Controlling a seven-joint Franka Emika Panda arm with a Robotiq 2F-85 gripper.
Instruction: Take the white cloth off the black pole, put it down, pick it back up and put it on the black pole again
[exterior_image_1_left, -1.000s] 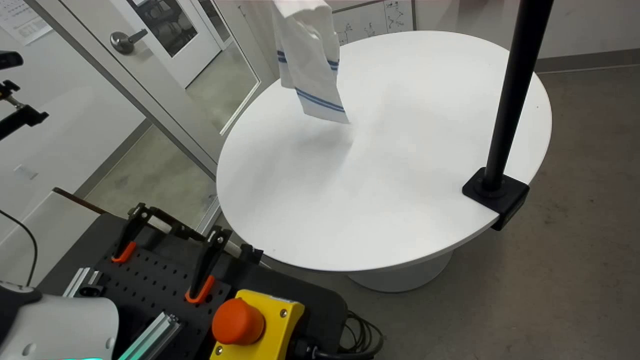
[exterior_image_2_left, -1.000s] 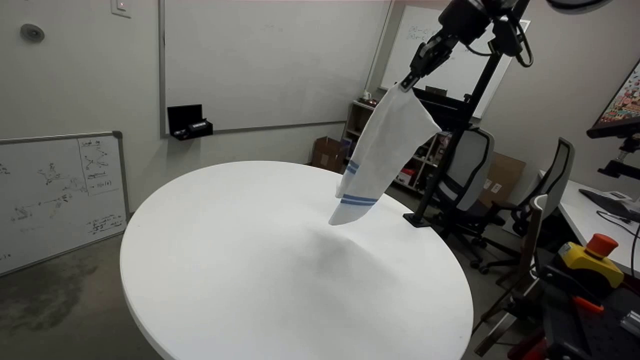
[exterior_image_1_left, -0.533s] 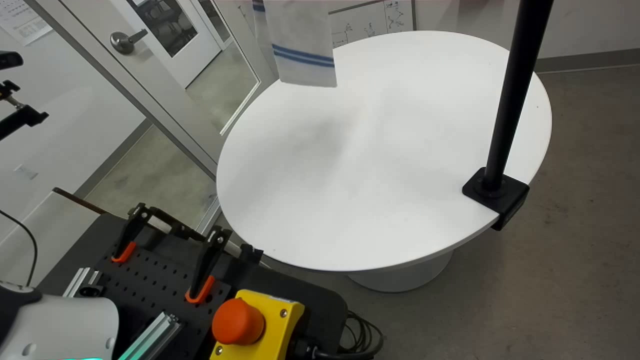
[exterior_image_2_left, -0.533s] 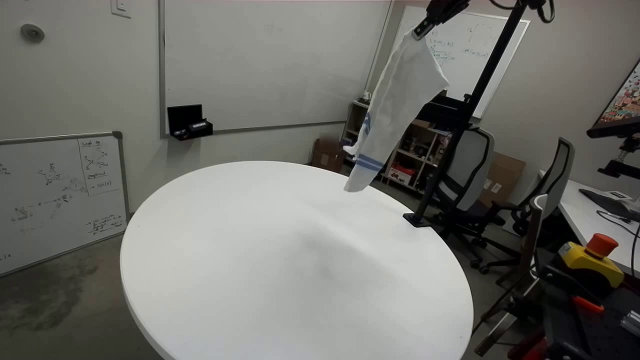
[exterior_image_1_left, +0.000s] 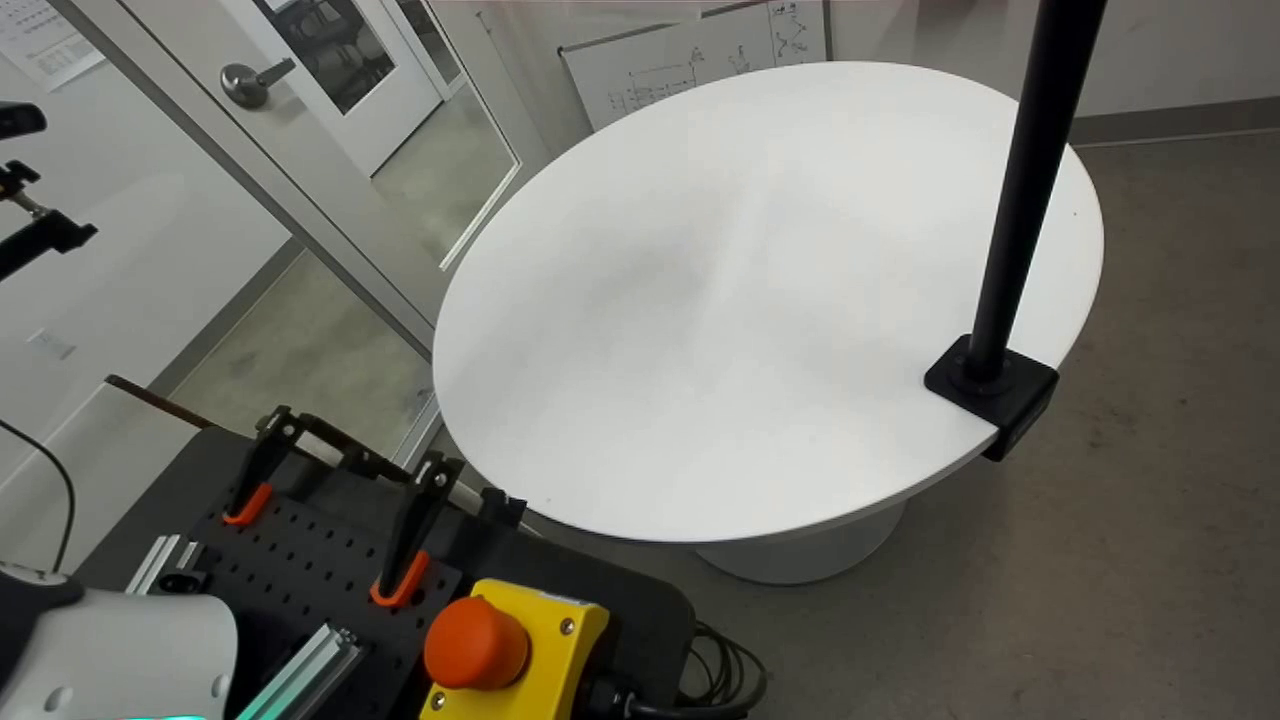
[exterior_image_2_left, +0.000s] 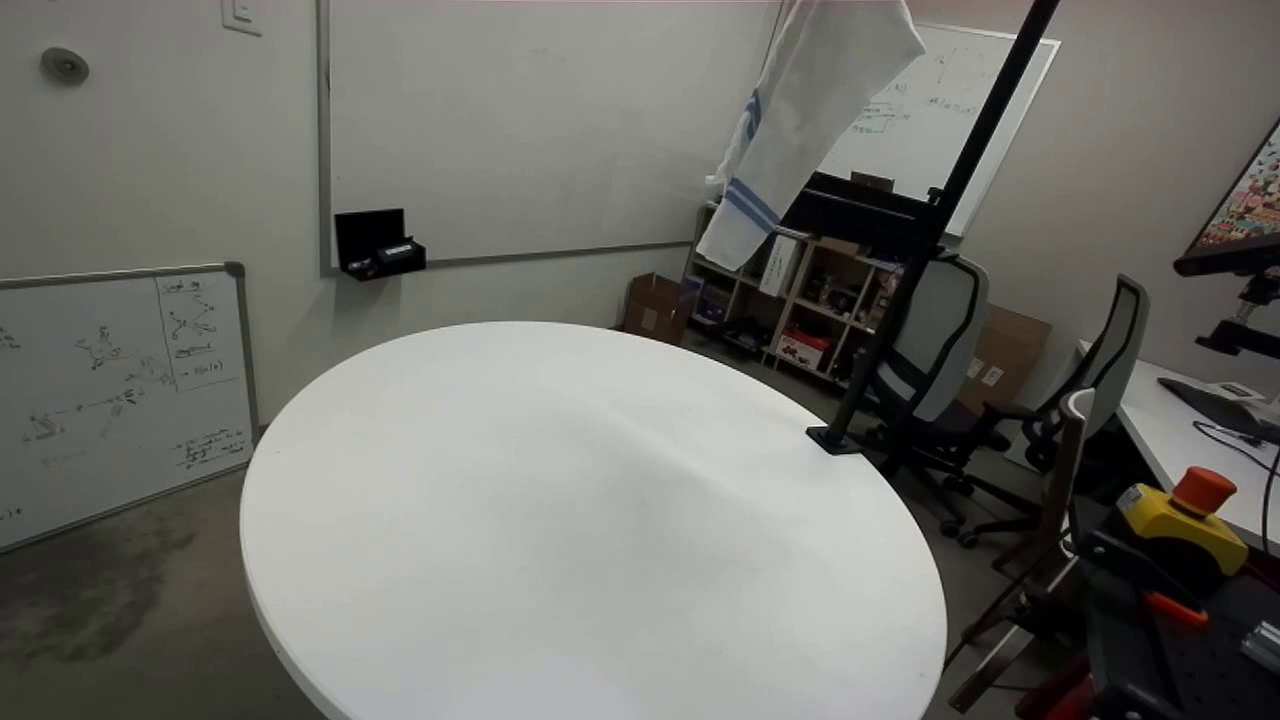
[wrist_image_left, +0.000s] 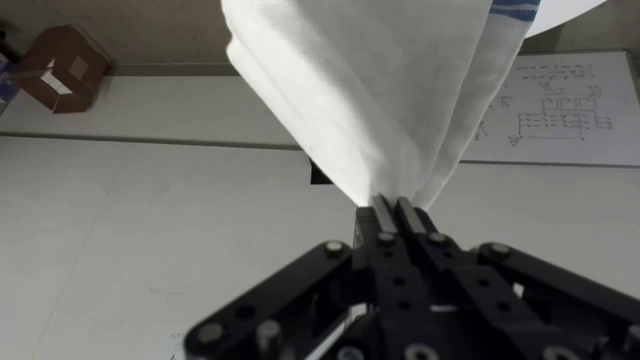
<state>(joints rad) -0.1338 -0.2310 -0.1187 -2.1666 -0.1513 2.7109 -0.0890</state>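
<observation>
Looking out from the wrist view, we see the gripper (wrist_image_left: 392, 204) pinching a gathered end of the white cloth (wrist_image_left: 375, 75), its fingertips drawn together on the fabric. In an exterior view we find the cloth (exterior_image_2_left: 820, 100) hanging slantwise, higher than the round white table (exterior_image_2_left: 450, 500), with blue stripes near its lower edge; the view cuts off its top. Upright at the table's rim stands the black pole (exterior_image_2_left: 973, 140), apart from the cloth in that view, its square black base plate (exterior_image_1_left: 1026, 384) set at the edge. A black crossbar (exterior_image_2_left: 860, 215) reaches from the pole's line toward the cloth's lower half; we cannot tell whether they touch. The cloth also hides part of a far whiteboard (exterior_image_2_left: 945, 95), while behind the pole we make out a mesh-backed office chair (exterior_image_2_left: 940, 325) and a cardboard box (exterior_image_2_left: 1008, 345). A smaller whiteboard (exterior_image_2_left: 110, 400), covered in dark writing, stands low along the wall. In both exterior views we spot a yellow emergency-stop box (exterior_image_1_left: 560, 625) with a red-orange button (exterior_image_1_left: 475, 643). It sits on a black cart (exterior_image_1_left: 610, 578), near two clamps (exterior_image_1_left: 412, 522) with orange tips. Beyond the cart we see a door with a lever handle (exterior_image_1_left: 250, 86).
</observation>
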